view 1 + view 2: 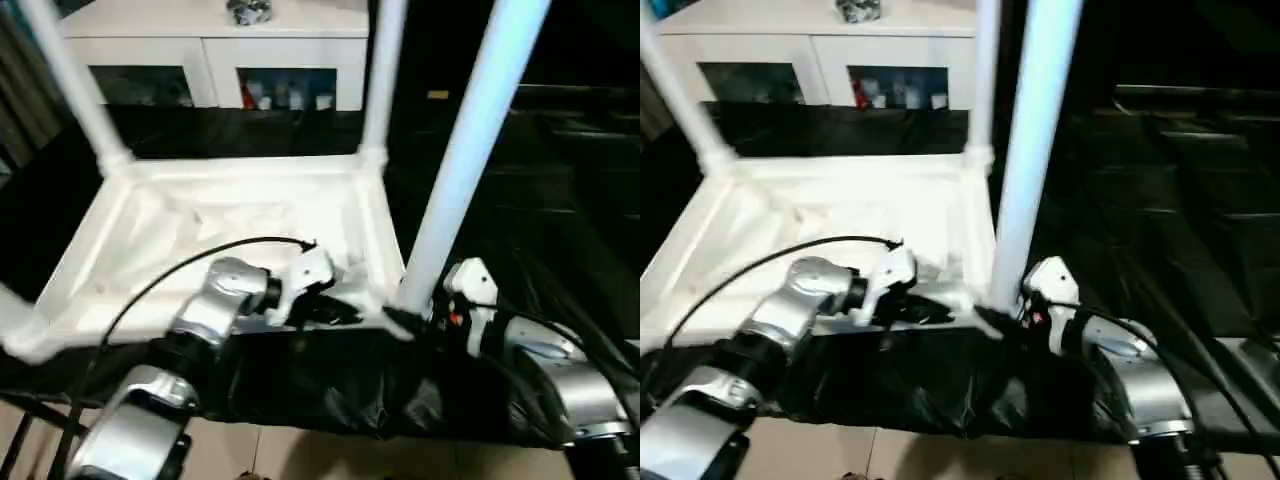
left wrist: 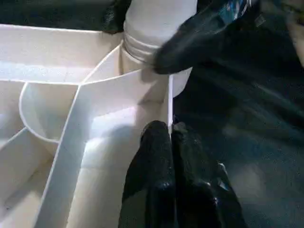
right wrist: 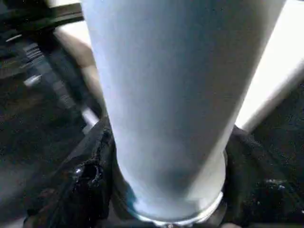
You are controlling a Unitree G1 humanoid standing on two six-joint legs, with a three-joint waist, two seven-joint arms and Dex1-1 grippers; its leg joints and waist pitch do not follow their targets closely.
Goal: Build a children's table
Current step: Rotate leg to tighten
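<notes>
— So, where do we have the children's table (image 1: pixel 230 225)?

— Upside down on the black-covered surface (image 1: pixel 330 385), ribbed underside facing up. We see two far legs (image 1: pixel 75 85) standing in their corner sockets, with the white cabinet (image 1: pixel 210 50) behind them.

— And our right gripper (image 3: pixel 166 209)?

— We have its black fingers (image 3: pixel 90 166) wrapped around the base of the near leg (image 1: pixel 470 150), which stands nearly upright at the table's near right corner socket (image 2: pixel 142 61).

— The left gripper (image 2: pixel 172 130)?

— We have it closed on the table's thin rim wall (image 2: pixel 169 102), one finger either side, just beside that same socket.

— Are the two grippers touching?

— We cannot tell; they sit close together.
</notes>
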